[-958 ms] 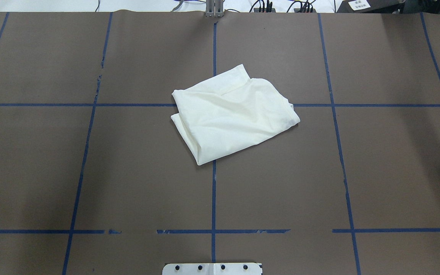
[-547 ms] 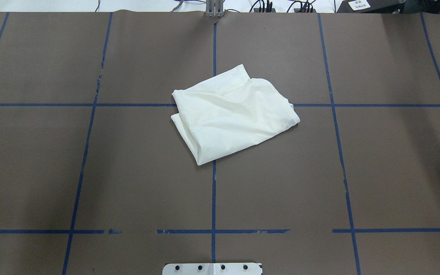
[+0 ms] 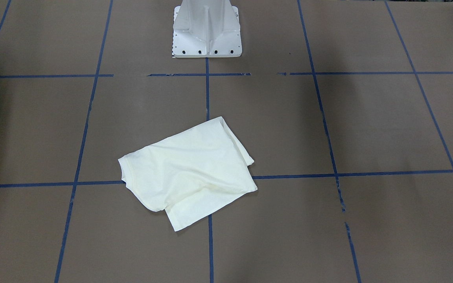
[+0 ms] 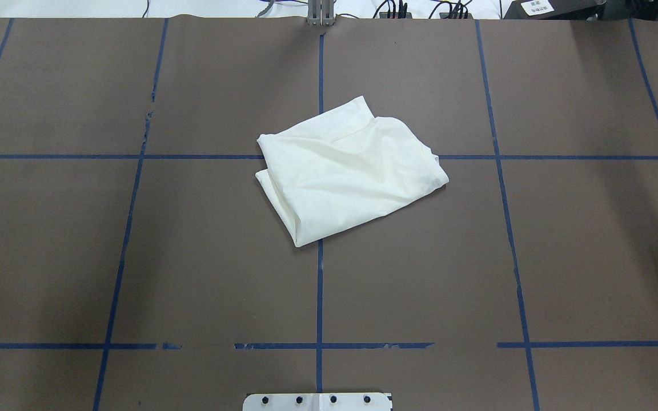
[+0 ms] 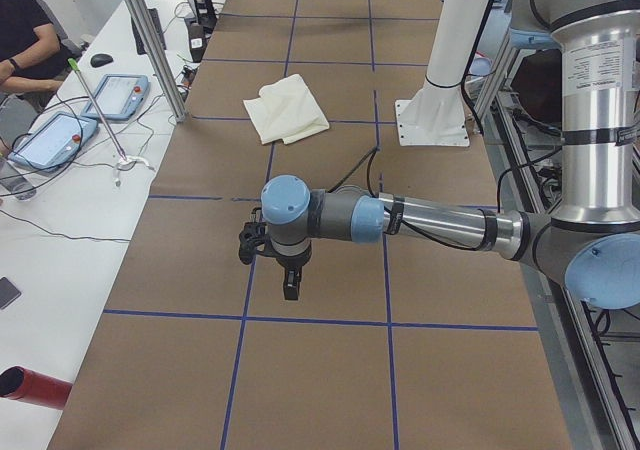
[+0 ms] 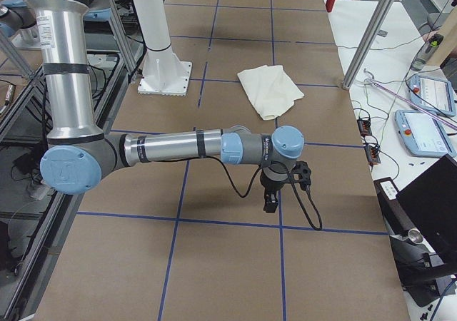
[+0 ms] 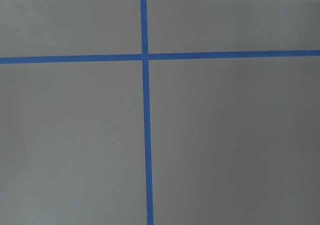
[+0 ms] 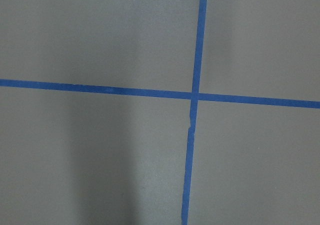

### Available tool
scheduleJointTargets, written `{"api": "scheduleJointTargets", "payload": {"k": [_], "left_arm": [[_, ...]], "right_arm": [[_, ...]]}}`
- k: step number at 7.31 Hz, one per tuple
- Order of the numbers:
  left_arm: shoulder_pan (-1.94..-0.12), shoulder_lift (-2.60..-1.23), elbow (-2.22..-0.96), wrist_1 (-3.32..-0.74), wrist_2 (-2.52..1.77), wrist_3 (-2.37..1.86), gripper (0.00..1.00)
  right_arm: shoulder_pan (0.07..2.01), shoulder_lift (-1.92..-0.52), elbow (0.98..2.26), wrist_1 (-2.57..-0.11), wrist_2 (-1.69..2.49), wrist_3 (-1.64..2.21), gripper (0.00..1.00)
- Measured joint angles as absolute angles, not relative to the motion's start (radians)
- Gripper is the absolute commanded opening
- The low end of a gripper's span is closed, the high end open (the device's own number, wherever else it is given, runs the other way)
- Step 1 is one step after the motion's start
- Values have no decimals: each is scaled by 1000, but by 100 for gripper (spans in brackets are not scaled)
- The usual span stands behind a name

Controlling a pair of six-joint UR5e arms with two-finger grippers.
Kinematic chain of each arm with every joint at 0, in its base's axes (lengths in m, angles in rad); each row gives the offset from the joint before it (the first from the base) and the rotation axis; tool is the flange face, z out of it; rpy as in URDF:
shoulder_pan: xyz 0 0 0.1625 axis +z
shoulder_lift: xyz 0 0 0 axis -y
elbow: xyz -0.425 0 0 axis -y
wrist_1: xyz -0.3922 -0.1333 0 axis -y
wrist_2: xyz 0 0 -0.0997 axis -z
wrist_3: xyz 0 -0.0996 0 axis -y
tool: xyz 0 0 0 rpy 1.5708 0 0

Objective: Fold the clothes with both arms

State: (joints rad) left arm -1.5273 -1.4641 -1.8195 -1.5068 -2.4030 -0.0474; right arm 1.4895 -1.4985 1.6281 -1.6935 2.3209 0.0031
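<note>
The cream-white shirt [image 4: 346,174] lies folded into a rough rectangle near the middle of the brown table, plain side up; no print shows. It also shows in the front-facing view [image 3: 187,173] and both side views [image 5: 288,110] [image 6: 270,89]. The left gripper [image 5: 290,288] hangs fingers-down over bare table far to the shirt's left. The right gripper [image 6: 270,205] hangs likewise far to its right. Each shows only in a side view, so I cannot tell whether they are open or shut. Both wrist views show only brown surface and a blue tape cross.
The white pedestal base [image 3: 207,31] stands at the robot's table edge. Blue tape lines [image 4: 320,285] grid the table. A side table with tablets [image 5: 60,135] and cables runs along the far edge, where a person [image 5: 25,40] sits. A red cylinder [image 5: 35,388] lies there.
</note>
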Motion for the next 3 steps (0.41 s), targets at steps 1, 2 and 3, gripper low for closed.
{"api": "scheduleJointTargets", "payload": {"k": [1,2,3], "left_arm": [[-1527,-1468,-1816,-1508,-2407,-47,100],[-1527,-1470,-1817,-1508,-2409,-47,100],[-1527,-1471,-1819,-1508,-2409,-47,100]], "right_arm": [[1490,-1499,1629,-1693,2321,3,100],[1490,-1498,1629,-1694,2322,3,100],[1490,-1498,1629,-1693,2321,3,100]]}}
